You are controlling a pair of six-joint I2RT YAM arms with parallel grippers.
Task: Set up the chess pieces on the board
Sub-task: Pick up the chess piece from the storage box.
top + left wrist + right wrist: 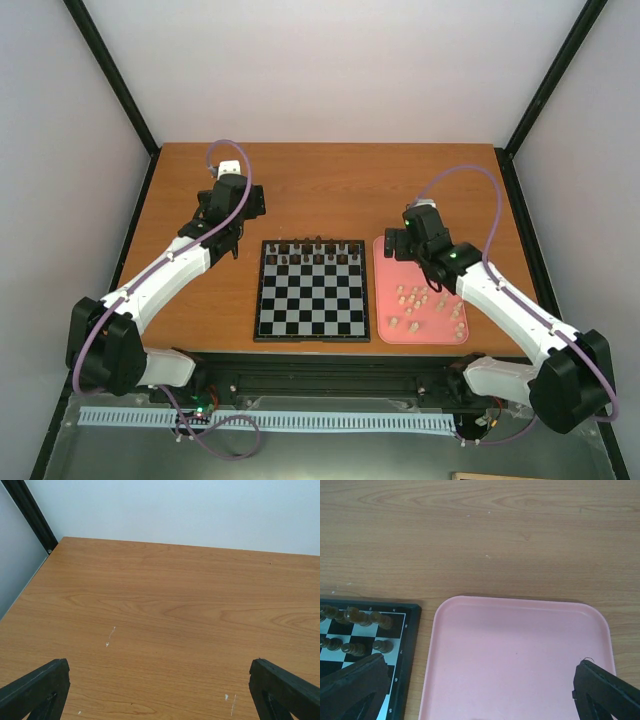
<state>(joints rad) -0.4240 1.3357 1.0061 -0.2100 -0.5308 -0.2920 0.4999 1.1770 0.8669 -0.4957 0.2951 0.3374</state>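
Pale chess pieces point(425, 305) are scattered loose on the near half of the pink tray point(384, 290), none in a claw. Too small to tell which stand and which lie.

The board point(310, 300) sits mid-tabletop, just left of the tray, with a thin strip of wood between them in the right wrist view. Dark pieces point(310, 252) line its two far rows.

Right claw point(477, 695) hangs over the far end of the tray, jaws wide and nothing between them. Both fingers are above the tray's far left corner.

Left claw point(160, 685) is out to the left of the board, well apart from it, over bare tabletop point(165, 610). It faces the far left corner, jaws wide, holding nothing. Only wood grain and a few pale specks show between its fingers point(35, 690).
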